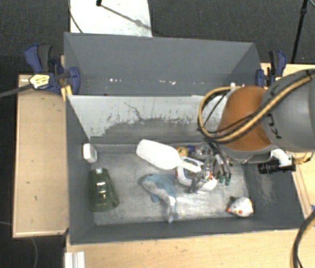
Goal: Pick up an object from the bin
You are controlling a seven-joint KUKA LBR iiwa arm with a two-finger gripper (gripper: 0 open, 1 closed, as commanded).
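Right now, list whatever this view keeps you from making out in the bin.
1. Small coloured bits beside the gripper: too small to name, partly covered by it.
2. White scoop: right end hidden under the gripper.
3. White and orange thing, front right: too small to identify.
4. Bin, back right corner: hidden by the arm.

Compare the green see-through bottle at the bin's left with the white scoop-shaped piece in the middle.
The green see-through plastic bottle is dark and translucent; the white scoop-shaped plastic piece is opaque white. The bottle lies by the left wall, far from the tool; the scoop lies mid-bin, its narrow end reaching the small heap at the tool. Both rest on the bin floor.
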